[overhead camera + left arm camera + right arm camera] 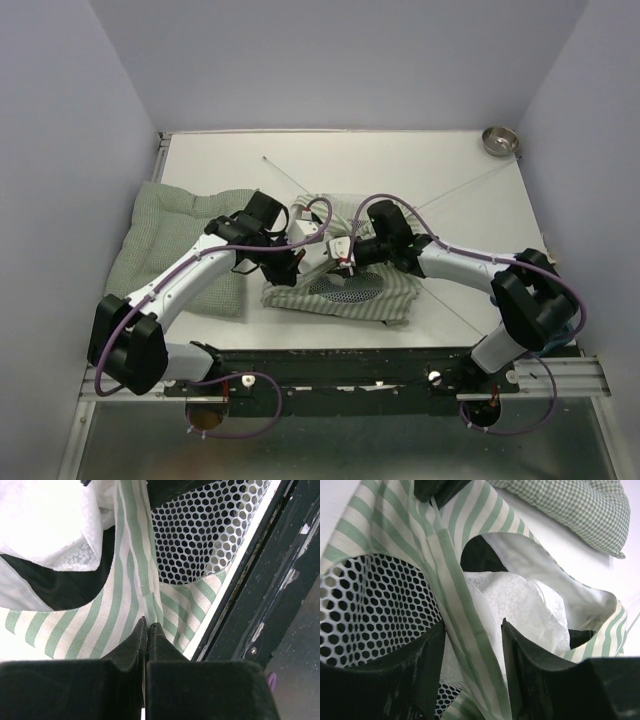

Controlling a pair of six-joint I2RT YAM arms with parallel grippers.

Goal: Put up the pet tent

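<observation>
A green checked quilted cushion (175, 240) lies at the left of the white tabletop (400, 165). The left tool (148, 625) has its jaws pressed together, pinching a fold of the green-and-white striped fabric pet tent (345, 290), which lies crumpled mid-tabletop near the front edge. The right tool (472, 625) stands with its jaws apart, straddling a striped hem. A small round metal bowl (499, 139) sits in the far right corner.
</observation>
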